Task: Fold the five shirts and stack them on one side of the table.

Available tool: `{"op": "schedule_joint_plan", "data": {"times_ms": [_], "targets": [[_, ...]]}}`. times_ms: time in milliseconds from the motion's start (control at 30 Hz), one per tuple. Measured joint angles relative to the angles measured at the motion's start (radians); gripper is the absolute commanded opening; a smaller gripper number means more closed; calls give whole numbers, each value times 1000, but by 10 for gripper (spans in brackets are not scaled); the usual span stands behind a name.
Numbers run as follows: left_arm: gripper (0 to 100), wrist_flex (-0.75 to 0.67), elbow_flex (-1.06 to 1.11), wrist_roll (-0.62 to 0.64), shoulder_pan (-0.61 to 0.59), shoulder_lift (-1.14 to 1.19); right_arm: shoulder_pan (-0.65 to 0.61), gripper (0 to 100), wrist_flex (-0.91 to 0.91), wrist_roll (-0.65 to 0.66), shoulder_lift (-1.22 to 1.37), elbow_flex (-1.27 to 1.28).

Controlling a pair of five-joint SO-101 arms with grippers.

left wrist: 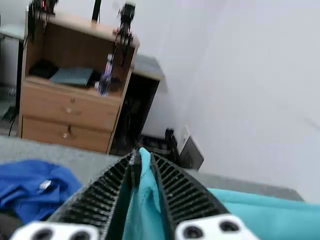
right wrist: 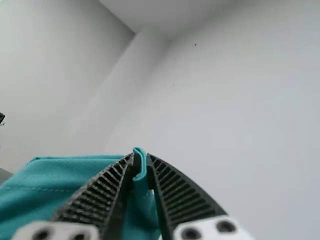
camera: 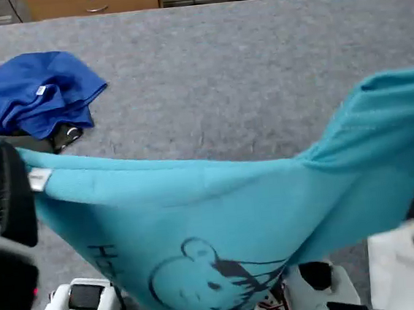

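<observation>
Both arms are raised, with a turquoise cotton shirt bearing a dark line drawing (camera: 220,212) stretched in the air between them above the near part of the grey felt-covered desk (camera: 243,71). The left tool (left wrist: 142,156) points about level toward the far wall. Its ribbed black jaws are nearly together, pinching a fold of the turquoise shirt's edge that pokes out past the tips. The right tool (right wrist: 140,157) points up, toward the corner where wall meets ceiling, and its jaws are clamped the same way on another fold of that shirt. In the high view the cloth's upper edge runs taut from the left side to the right, and the printed front hangs down facing the camera. A crumpled royal-blue shirt (camera: 32,91) lies on the desk's far left, well apart from the held one. A wooden cabinet with drawers (left wrist: 70,110) stands behind the desk.
</observation>
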Motion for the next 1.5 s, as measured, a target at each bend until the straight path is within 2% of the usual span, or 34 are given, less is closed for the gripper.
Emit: {"op": "schedule_joint_plan", "data": {"times_ms": [200, 400, 567, 767, 900, 967, 1167, 1333, 1500], "targets": [[18, -41, 307, 0, 0, -101, 0, 5, -12, 32, -2, 262], [18, -264, 684, 0, 0, -101, 0, 5, -91, 34, 2, 574], [18, -628, 1049, 0, -8, -92, -18, 5, -230, 35, 8, 858], [18, -1214, 1412, 0, -91, -61, -83, 4, -453, 58, 8, 1192], [18, -1582, 1542, 0, -106, 44, -89, 4, -681, 58, 9, 1413], [18, -1685, 1542, 0, -107, 117, -89, 4, -806, 58, 9, 1507], [18, -1737, 1410, 0, -144, 344, -91, 4, -1114, 58, 11, 1642], [18, -1712, 1218, 0, -163, 371, -91, 4, -1152, 58, 11, 1610], [18, -1556, 1106, 0, -163, 365, -91, 4, -1155, 58, 11, 1542]]}}
